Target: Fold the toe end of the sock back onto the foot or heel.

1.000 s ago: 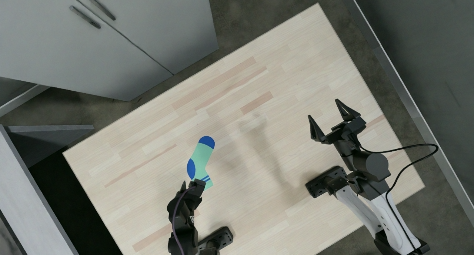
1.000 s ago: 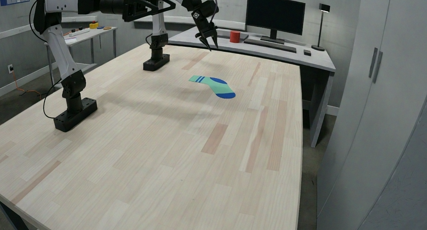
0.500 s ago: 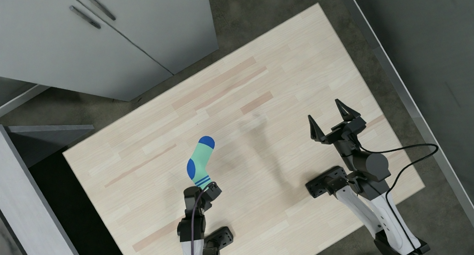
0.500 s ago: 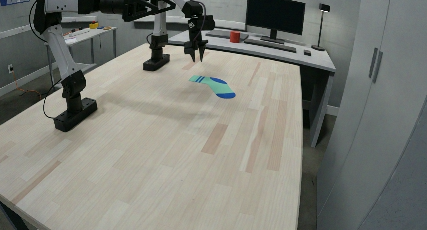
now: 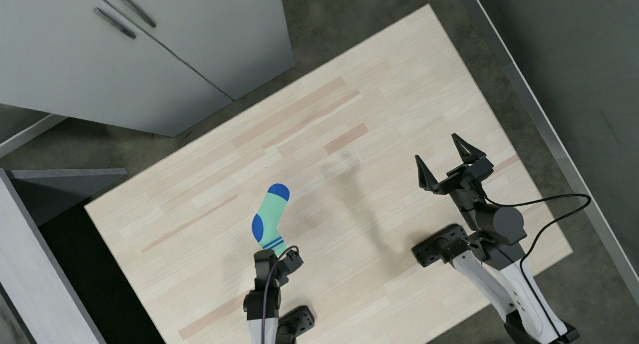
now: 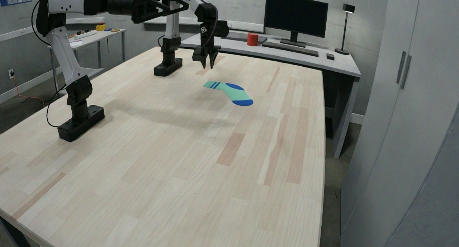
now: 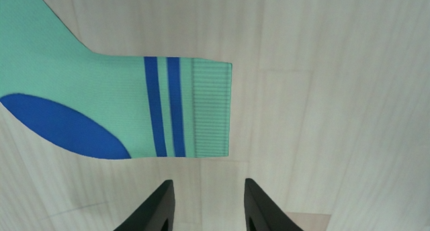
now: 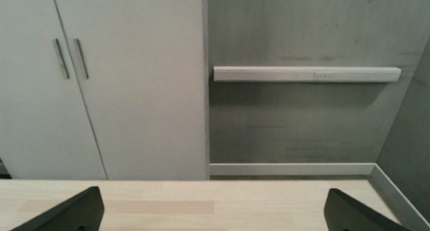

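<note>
On the wooden table point(image 5: 384, 96) point(image 6: 179, 168) point(image 7: 336, 123) point(image 8: 168, 221) are one sock point(image 5: 271, 212) point(image 6: 235, 92) point(image 7: 111, 83) and two robot arms; behind it, one monitor point(image 6: 296, 14), one lamp point(image 6: 345, 28), one red cup point(image 6: 252, 39).
</note>
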`<action>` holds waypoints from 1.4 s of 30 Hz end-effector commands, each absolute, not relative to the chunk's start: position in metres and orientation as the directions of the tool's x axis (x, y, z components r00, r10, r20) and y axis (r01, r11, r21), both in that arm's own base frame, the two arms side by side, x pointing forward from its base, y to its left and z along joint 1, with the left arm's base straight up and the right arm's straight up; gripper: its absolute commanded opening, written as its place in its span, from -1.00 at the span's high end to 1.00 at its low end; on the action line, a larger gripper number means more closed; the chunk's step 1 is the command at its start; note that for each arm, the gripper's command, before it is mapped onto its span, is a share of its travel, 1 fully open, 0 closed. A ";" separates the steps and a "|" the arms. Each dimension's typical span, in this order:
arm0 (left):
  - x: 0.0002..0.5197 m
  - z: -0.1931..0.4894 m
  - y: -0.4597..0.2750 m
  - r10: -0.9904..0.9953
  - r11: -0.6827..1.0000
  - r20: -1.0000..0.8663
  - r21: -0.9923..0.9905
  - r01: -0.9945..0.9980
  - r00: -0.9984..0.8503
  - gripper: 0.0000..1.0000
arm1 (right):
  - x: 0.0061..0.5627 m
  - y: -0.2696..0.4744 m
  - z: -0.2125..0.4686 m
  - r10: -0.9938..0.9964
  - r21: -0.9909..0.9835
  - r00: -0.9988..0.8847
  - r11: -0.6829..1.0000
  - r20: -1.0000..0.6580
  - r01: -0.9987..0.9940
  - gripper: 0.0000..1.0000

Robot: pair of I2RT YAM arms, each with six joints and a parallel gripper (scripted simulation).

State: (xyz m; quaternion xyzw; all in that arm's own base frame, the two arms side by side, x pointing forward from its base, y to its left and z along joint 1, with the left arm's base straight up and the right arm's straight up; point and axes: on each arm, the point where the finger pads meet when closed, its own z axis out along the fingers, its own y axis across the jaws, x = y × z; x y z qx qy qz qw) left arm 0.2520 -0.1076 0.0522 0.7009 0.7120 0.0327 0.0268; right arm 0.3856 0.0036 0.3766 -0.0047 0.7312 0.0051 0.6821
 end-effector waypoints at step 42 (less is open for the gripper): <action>0.258 -0.013 -0.114 1.000 0.007 -0.025 0.101 0.995 -0.005 0.34 | 0.382 0.004 0.391 -0.004 -0.004 -0.034 1.000 -0.999 -0.017 -1.00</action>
